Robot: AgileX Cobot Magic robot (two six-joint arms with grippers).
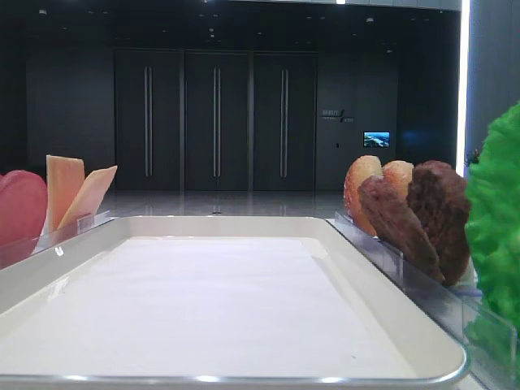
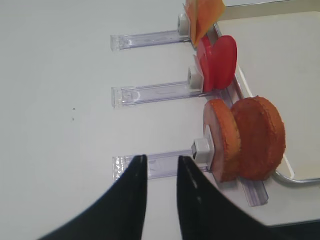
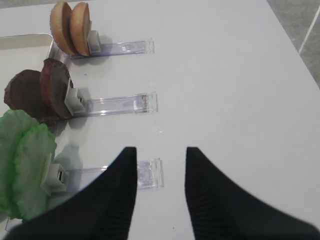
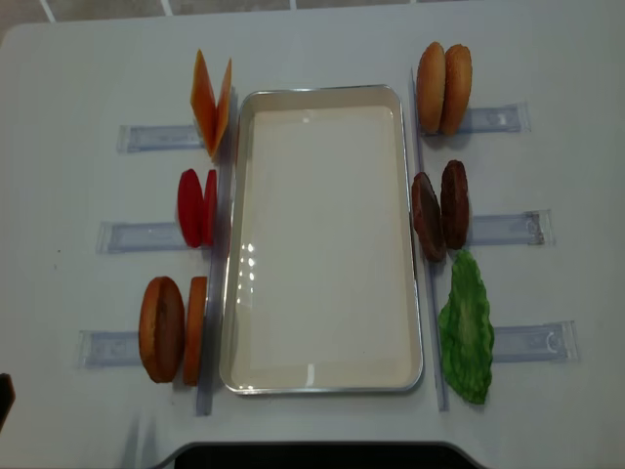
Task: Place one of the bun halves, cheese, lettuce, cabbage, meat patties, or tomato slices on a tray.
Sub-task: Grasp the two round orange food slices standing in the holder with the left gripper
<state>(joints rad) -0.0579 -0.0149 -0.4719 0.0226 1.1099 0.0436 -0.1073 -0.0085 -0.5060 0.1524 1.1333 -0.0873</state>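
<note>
Low front view: the tray (image 1: 244,317) fills the middle, nothing lying on its white liner. Cheese (image 1: 71,193) and a tomato slice (image 1: 19,210) stand in a rack at left; 2 buns (image 1: 375,183), 2 meat patties (image 1: 422,218) and lettuce (image 1: 494,236) stand at right.

Right wrist view: right gripper (image 3: 159,192) sits at the bottom with its fingers (image 3: 120,195) spread apart, nothing between them, above a clear rack (image 3: 115,172). Lettuce is lower left, patties middle left, buns top left.

Left wrist view: left gripper (image 2: 161,200) at the bottom, fingers (image 2: 134,200) spread apart with a clear gap, holding nothing. Another bun pair (image 2: 247,140) is right beside it, tomato and cheese farther up.

Overhead view: tray sits centre on the white desk (image 4: 576,59), food racked along both long sides.
</note>
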